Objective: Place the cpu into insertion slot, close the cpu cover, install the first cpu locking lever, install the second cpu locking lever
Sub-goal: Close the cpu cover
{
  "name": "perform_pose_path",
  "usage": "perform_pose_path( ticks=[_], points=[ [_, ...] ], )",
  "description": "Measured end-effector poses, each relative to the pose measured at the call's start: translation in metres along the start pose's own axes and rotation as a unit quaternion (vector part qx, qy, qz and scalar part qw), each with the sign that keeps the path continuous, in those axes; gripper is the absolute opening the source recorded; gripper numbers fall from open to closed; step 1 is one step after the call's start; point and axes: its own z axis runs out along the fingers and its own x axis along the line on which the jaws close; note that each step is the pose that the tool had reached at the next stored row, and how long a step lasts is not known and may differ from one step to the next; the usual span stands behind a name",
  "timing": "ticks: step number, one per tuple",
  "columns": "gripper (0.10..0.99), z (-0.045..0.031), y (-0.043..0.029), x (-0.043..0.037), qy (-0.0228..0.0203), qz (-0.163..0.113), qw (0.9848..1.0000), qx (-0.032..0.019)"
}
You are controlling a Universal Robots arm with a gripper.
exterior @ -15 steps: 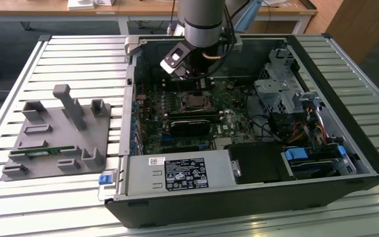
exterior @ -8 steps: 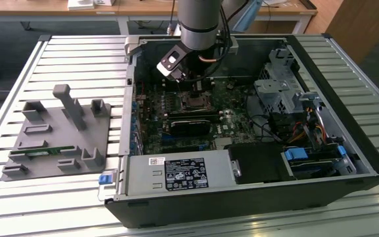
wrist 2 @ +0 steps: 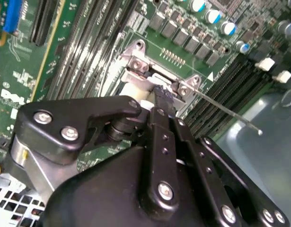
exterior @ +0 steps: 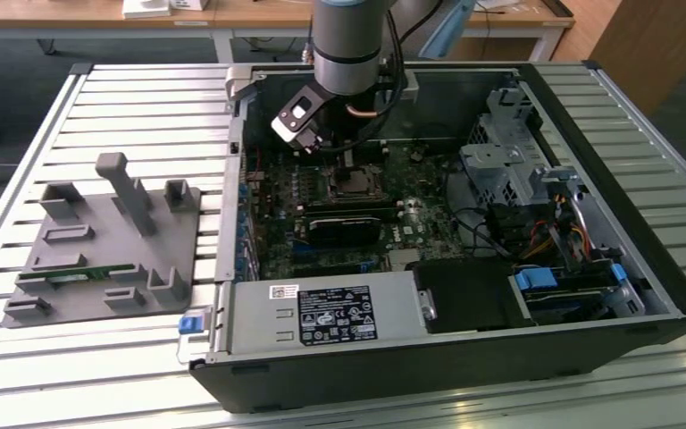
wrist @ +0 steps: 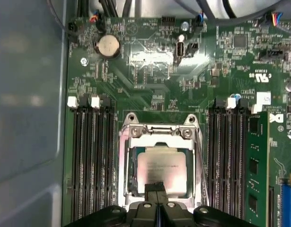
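Note:
The cpu (wrist: 162, 169), a silvery-beige square chip, lies flat in the insertion slot (wrist: 130, 166) on the green motherboard. The silver cpu cover (wrist: 157, 133) lies down around it, with the chip showing through its window. My gripper (wrist: 156, 187) is shut, and its black fingertips rest together at one edge of the chip's face. In the second wrist view the fingertips (wrist 2: 163, 97) touch the socket's metal frame (wrist 2: 136, 61). A thin wire locking lever (wrist 2: 228, 112) sticks out free from the socket's corner. In the exterior view my gripper (exterior: 347, 165) hangs straight over the socket (exterior: 353, 186) inside the open computer case.
Black memory slots (wrist: 91, 161) flank the socket, and a green memory stick (wrist: 256, 165) stands beyond one bank. A long black card (exterior: 346, 228), the power supply (exterior: 319, 313) and a drive cage (exterior: 504, 161) crowd the case. A grey fixture (exterior: 104, 241) sits at the exterior view's left.

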Motion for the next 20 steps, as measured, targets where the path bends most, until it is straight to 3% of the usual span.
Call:
perform_pose_path(
  ticks=[7,12,20],
  points=[
    [0.106,0.0050,0.0001,-0.0003,-0.0003,0.000,1.0000,0.0004],
    [0.106,0.0060,0.0056,-0.0002,0.0000,0.000,1.0000,0.0005],
    [0.106,0.0012,0.0074,0.0001,0.0001,0.000,1.0000,0.0008]
  ],
)
